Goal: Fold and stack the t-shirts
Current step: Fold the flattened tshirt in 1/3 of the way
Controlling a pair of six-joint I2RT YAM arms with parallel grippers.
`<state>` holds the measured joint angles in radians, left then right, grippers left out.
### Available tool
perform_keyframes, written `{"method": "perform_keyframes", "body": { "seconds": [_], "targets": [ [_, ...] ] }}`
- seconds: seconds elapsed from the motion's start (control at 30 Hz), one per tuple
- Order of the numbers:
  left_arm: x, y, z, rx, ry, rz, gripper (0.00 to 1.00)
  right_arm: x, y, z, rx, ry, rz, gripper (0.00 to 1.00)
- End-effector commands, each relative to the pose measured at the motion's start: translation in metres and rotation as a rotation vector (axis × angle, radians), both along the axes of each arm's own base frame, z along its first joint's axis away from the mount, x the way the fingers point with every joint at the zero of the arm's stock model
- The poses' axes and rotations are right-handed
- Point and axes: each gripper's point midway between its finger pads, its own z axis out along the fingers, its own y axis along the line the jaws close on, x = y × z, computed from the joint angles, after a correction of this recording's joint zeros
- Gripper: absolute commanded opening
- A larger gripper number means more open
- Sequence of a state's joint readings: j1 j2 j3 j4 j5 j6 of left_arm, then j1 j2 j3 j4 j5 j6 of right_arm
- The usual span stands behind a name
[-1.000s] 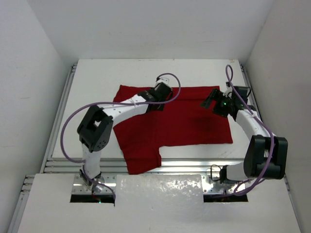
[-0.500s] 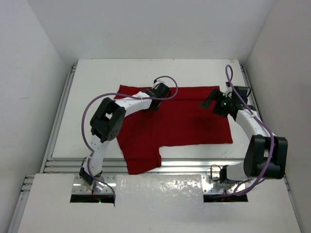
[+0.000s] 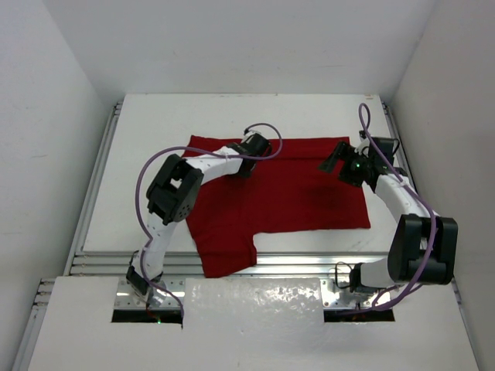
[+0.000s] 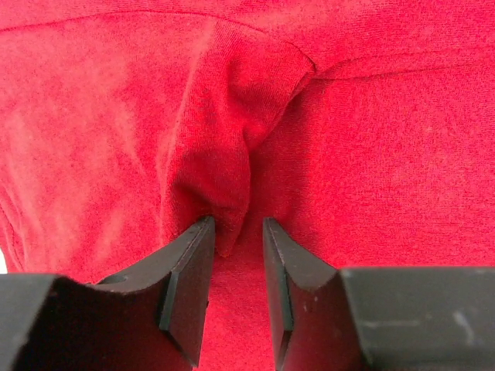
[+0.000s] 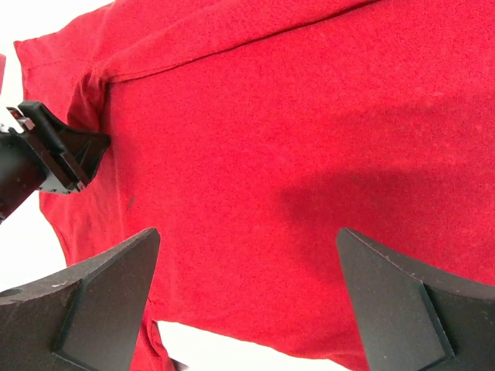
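t-shirt point(image 3: 302, 197): dark red, plain, spread nearly flat at the middle of the table point(image 3: 155, 116), one sleeve toward the table's near edge. the far side is folded in, so more folding and all the stacking appear to remain. left gripper point(image 4: 236, 232), toward the table's far edge, jaws closing around a raised pleat. right gripper point(image 5: 247, 236), toward the table's right edge, agape and empty.

top view looks down, left wrist very near, right wrist higher, all share t-shirt point(image 3: 302, 193)

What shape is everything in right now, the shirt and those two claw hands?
t-shirt: spread out on the table, one ridge raised.
left gripper: jaws narrow, around that ridge.
right gripper: wide open above the shirt, holding nothing.
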<state>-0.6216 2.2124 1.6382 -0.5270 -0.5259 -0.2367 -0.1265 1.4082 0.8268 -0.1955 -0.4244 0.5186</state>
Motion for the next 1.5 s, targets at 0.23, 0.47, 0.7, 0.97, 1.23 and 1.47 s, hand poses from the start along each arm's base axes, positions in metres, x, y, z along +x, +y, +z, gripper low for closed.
{"method": "perform_keyframes", "body": {
  "seconds": [0.23,0.47,0.7,0.97,1.23,1.47],
  "targets": [
    [0.006,0.012,-0.001,0.007,0.000,0.042,0.10,0.012,0.004,0.014,-0.007,-0.063,0.029,0.97],
    [0.006,0.007,0.028,-0.044,-0.038,0.039,0.00,0.012,0.005,0.014,-0.012,-0.064,0.034,0.97],
    [-0.008,-0.020,0.052,-0.219,-0.019,-0.013,0.00,0.012,0.005,0.013,-0.017,-0.058,0.035,0.97],
    [-0.030,-0.039,0.034,-0.281,0.049,-0.044,0.00,0.011,0.005,0.013,-0.020,-0.058,0.037,0.97],
    [-0.011,0.003,0.034,-0.103,-0.032,0.089,0.00,0.011,0.009,0.015,-0.014,-0.063,0.048,0.97],
    [-0.004,-0.004,0.036,-0.124,-0.041,0.081,0.00,0.011,0.009,0.013,-0.018,-0.059,0.048,0.97]
  ]
}}
